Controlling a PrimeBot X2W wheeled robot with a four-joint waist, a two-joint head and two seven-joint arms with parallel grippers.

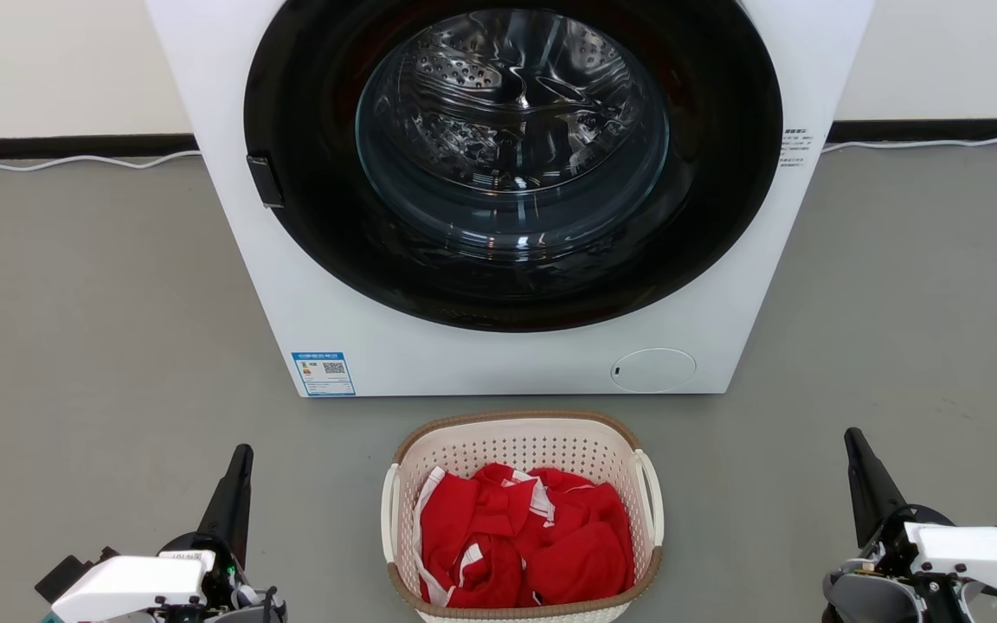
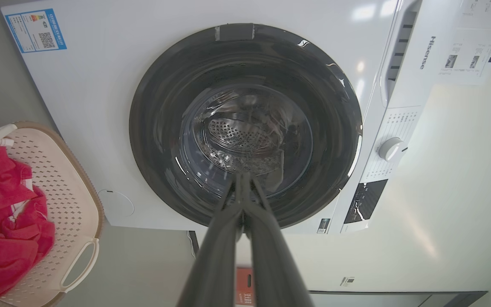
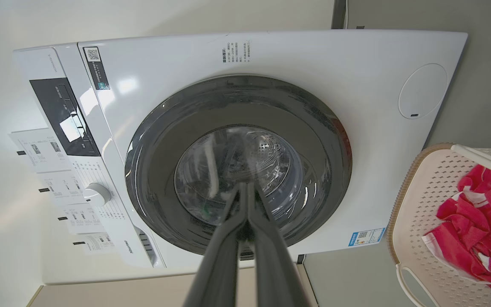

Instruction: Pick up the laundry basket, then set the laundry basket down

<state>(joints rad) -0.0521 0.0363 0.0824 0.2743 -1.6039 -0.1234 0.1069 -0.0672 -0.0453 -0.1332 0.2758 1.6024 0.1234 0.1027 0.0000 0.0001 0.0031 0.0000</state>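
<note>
The laundry basket stands on the grey floor just in front of the washer, cream-white and perforated with a brown rim and white loop handles at both sides. Red and white clothes fill it. It also shows at the left edge of the left wrist view as the basket, and at the right edge of the right wrist view as the basket. My left gripper is to the basket's left, shut and holding nothing. My right gripper is to its right, also shut and holding nothing. Neither touches the basket.
A white front-loading washer with a closed dark round door stands right behind the basket. Grey floor lies open on both sides. A white cable runs along the dark baseboard at the wall.
</note>
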